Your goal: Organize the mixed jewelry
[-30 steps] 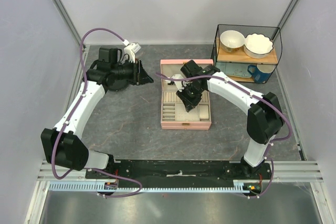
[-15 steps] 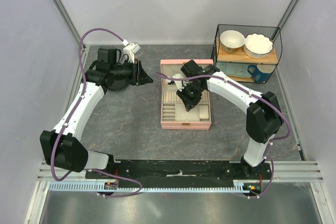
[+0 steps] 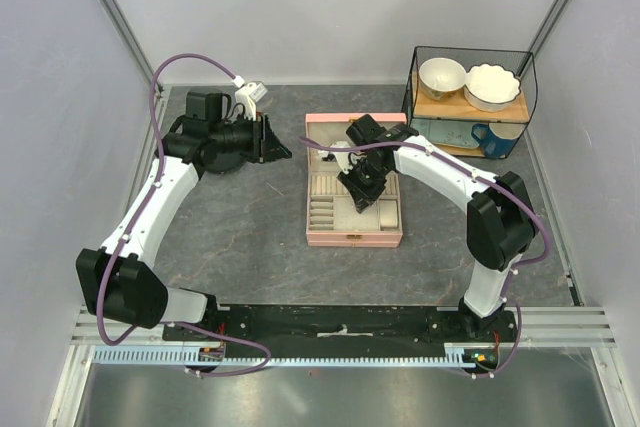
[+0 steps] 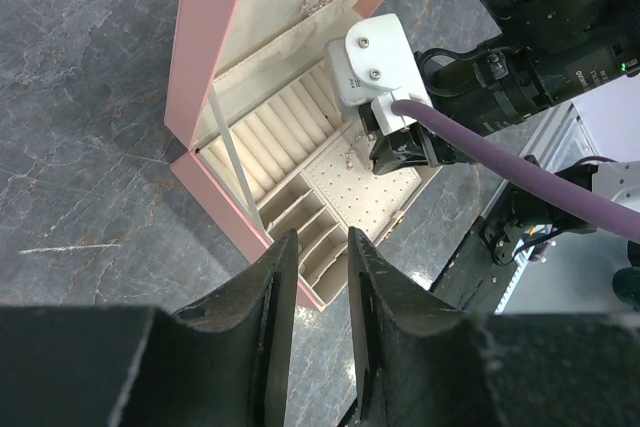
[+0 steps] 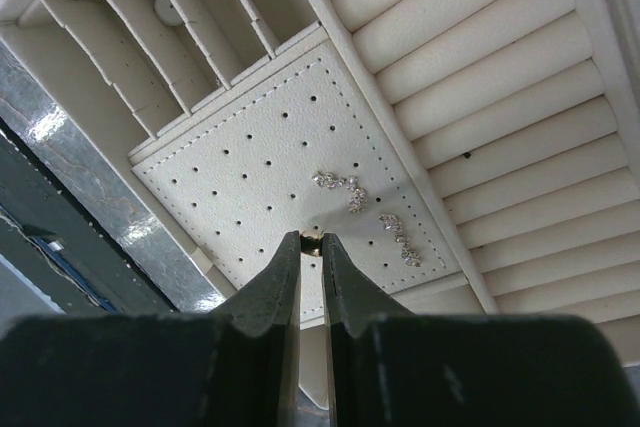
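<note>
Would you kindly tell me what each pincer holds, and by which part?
The right pincer pinches a tiny gold jewelry piece between its tips; the gripped part is too small to tell. The left pincer holds nothing.

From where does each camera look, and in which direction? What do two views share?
Top external: above and behind, looking down; both arms, left gripper, right gripper over the pink jewelry box.
Left wrist: looks across at the open box; own gripper below.
Right wrist: close above the box's perforated pad; own gripper pinches a tiny gold piece.
Shared: both wrist views show that pad.
</note>
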